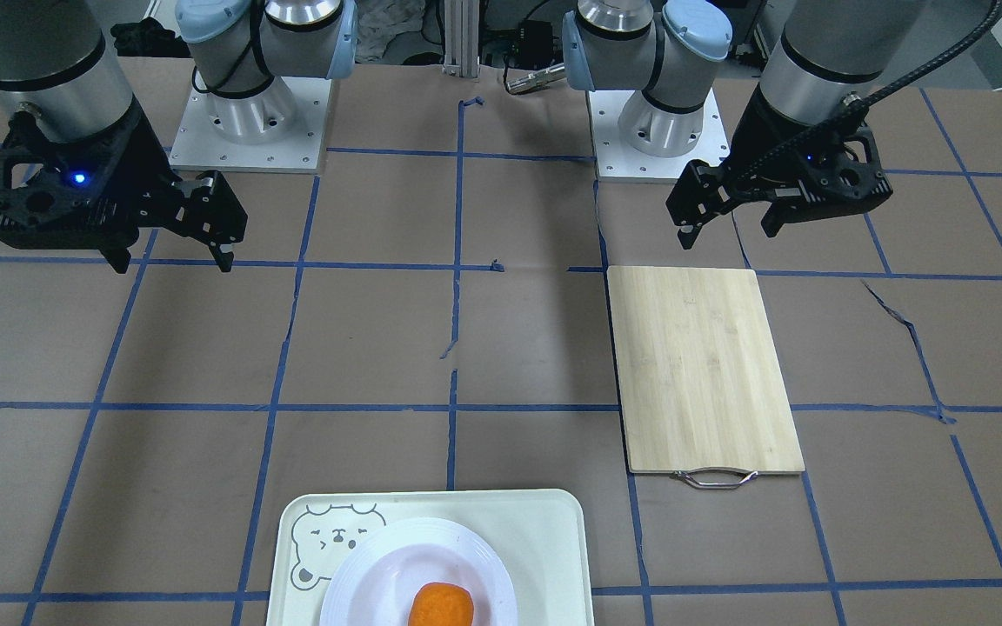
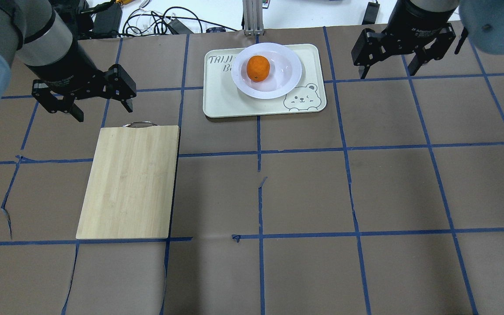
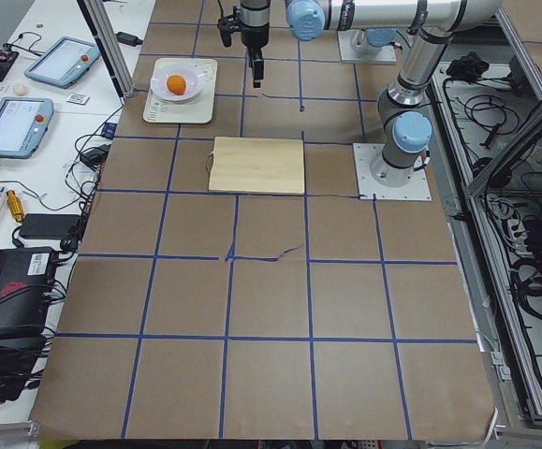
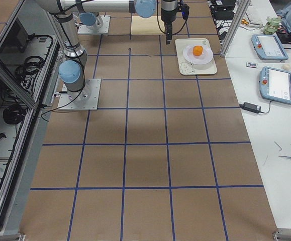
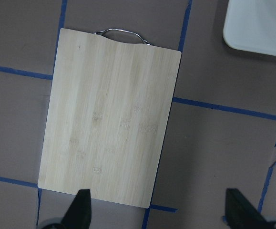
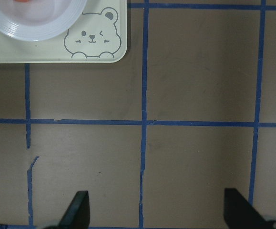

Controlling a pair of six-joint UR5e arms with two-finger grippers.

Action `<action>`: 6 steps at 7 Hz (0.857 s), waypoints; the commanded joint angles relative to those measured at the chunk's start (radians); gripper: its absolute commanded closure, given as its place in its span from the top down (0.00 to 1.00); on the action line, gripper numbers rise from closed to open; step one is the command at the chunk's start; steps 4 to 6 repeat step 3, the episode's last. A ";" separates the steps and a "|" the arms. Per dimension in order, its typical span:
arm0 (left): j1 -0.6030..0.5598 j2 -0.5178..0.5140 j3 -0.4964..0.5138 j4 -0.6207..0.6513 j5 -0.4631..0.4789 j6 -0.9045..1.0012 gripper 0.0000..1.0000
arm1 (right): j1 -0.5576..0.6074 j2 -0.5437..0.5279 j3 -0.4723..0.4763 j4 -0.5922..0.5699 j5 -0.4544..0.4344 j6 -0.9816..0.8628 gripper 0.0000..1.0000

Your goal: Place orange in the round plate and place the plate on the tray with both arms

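Table [image 2: 304, 192]: orange [image 2: 258, 68] on plate [image 2: 283, 79] on tray [image 2: 225, 97]

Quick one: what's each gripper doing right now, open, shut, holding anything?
Left gripper: open, holding nothing.
Right gripper: open, holding nothing.

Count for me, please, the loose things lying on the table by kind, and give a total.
Orange: 1
Round plate: 1
Tray: 1
Bamboo cutting board: 1
Total: 4
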 commanded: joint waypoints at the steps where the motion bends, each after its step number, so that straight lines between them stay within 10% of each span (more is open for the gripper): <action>1: -0.002 0.007 0.001 -0.002 -0.004 0.004 1.00 | -0.001 -0.019 0.016 -0.004 -0.014 -0.001 1.00; 6: -0.001 0.010 -0.001 -0.002 -0.002 0.004 1.00 | 0.001 -0.021 0.014 -0.001 0.006 0.008 1.00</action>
